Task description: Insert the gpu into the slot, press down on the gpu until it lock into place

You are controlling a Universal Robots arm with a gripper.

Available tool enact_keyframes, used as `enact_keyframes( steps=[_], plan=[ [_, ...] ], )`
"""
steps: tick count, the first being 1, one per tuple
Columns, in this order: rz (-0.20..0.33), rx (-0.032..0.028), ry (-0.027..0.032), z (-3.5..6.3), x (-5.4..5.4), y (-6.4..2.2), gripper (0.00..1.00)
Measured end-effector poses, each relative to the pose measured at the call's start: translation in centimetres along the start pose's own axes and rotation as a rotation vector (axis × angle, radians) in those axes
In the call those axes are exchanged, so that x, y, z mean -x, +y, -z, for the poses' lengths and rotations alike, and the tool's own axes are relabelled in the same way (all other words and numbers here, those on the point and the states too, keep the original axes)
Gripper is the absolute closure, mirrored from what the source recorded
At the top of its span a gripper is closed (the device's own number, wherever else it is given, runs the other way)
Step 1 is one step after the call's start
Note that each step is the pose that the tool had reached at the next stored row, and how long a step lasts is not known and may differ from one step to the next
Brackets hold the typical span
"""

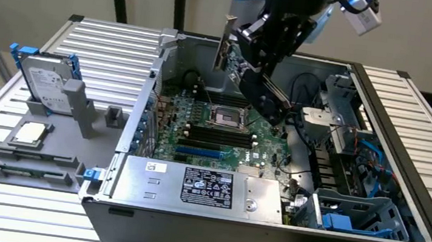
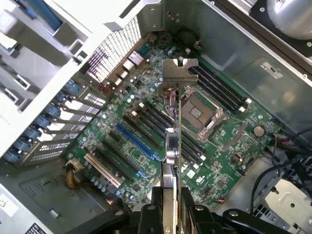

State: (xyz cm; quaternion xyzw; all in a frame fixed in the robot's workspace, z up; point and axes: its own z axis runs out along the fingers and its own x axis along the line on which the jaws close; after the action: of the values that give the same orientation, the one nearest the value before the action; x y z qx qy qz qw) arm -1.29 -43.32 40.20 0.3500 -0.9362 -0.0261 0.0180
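The gpu (image 2: 171,141), a small flat green card with black cover and silver end bracket, is clamped edge-on in the tool (image 2: 170,207) and held in air, apart from the long bright-blue plastic slot (image 2: 138,142) and unseated. It is judged light, stiff and fragile, best gripped at the covered body, off the contacts.

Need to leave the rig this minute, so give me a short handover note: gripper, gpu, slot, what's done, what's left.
Gripper: shut on the gpu, which is held on edge with its silver bracket at the far end from the fingers.
Where: the gpu is in the air above the motherboard. The blue slot is bare and apart from the card.
Done: gpu picked up and brought over the board.
Left: not yet inserted in the slot, not yet pressed down to lock.
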Motion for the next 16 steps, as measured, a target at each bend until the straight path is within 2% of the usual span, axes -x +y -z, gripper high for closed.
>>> enact_keyframes(
  steps=[16],
  plan=[
    [0.291,-0.0325,-0.0145,-0.37,0.0,-0.02,0.74]
  ],
)
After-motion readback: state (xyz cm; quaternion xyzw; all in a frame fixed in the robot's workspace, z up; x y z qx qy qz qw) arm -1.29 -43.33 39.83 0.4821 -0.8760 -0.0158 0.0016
